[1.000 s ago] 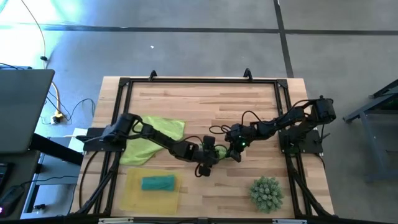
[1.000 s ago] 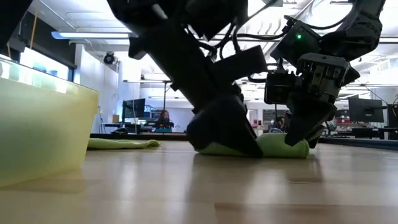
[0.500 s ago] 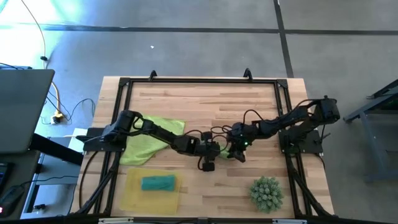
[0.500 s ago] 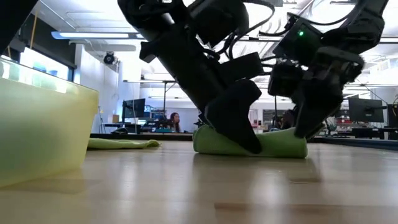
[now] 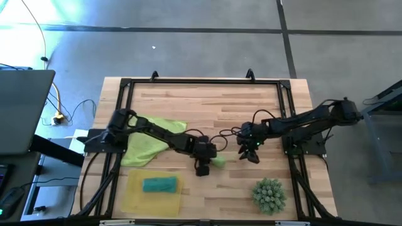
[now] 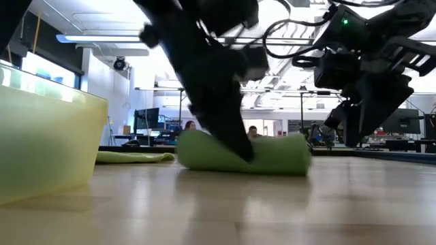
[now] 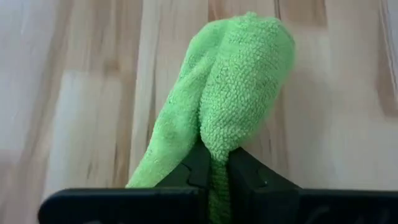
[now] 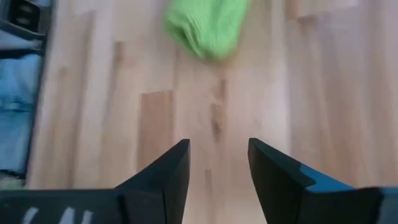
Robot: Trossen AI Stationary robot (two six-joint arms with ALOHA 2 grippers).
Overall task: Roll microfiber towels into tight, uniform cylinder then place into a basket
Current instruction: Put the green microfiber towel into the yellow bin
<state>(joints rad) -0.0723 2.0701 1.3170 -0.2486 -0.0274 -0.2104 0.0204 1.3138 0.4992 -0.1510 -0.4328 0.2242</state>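
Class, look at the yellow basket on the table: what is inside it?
Inside the basket lies one rolled teal towel, seen from above. Its underside and the basket floor beneath it are covered. No green towel is in it.

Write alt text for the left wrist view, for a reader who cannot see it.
The left gripper is shut on the middle of a rolled green towel, its two dark fingers pinching the fabric. The roll reaches away from the camera across the light wooden tabletop.
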